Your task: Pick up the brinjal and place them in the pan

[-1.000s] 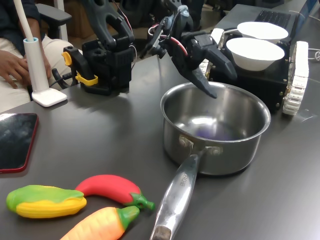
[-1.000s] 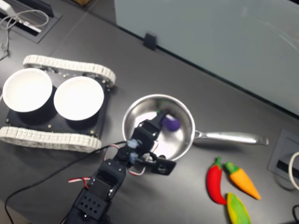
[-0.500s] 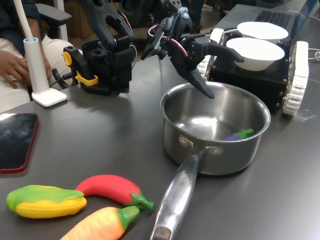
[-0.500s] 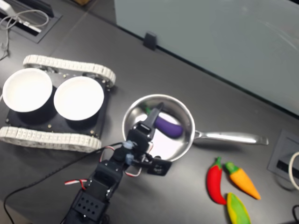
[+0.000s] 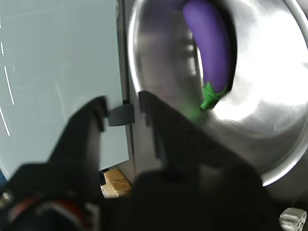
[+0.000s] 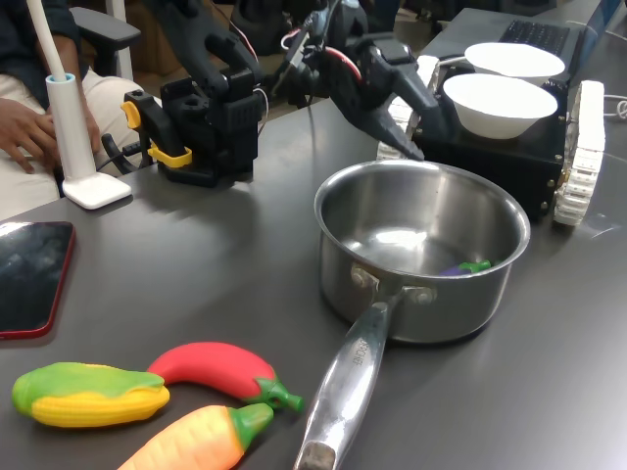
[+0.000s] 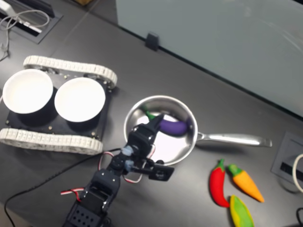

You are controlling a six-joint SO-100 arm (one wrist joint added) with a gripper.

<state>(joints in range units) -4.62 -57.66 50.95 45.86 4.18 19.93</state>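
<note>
Brinjal [image 7: 171,126] on the floor of the pan [image 7: 187,150] [image 7: 158,144], long axis toward the handle, just beyond the empty, parted gripper above the rim opposite the handle.

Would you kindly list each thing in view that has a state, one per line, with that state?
brinjal: lying on its side inside the pan, free of the end effector.
pan: upright on the table, holding the brinjal only.
end effector: open, empty, raised beside the pan's rim.
two white bowls: upright, empty.
red toy: lying on the table.
carrot toy: lying on the table.
phone: lying flat, screen dark.
</note>
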